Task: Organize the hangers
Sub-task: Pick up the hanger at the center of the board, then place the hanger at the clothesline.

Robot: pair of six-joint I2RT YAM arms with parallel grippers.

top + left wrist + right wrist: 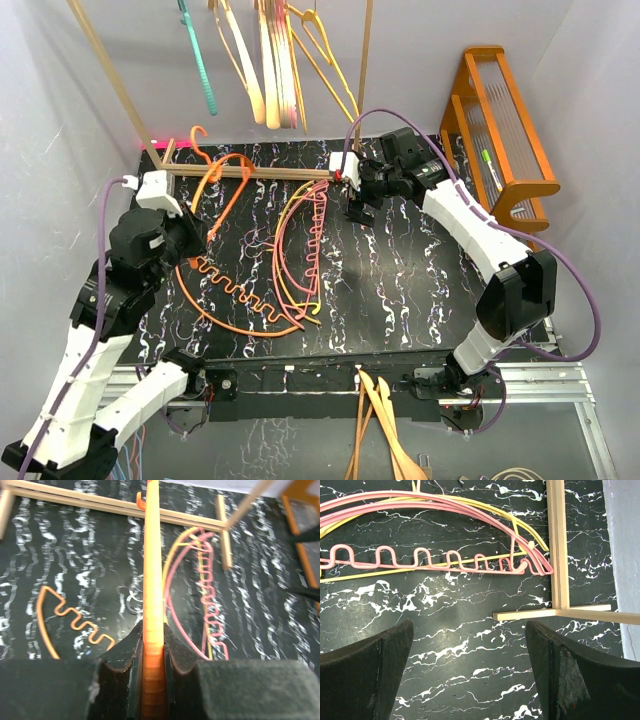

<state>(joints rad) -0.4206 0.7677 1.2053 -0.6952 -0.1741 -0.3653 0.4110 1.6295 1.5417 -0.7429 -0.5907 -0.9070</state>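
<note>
orange hanger point(151, 570) | pinched by left end effector point(152, 647) | both ends cut off

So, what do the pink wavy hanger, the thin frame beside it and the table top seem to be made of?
Pink hanger: probably plastic, smooth, slightly glossy, one even colour.
Frame: pale bare wood, matt, faint grain, square edges.
Table top: black with white veins like marble; possibly a printed sheet, soft sheen.

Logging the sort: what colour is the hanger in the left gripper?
Orange. The hanger is clamped in the left gripper, clearest in the left wrist view.
</note>
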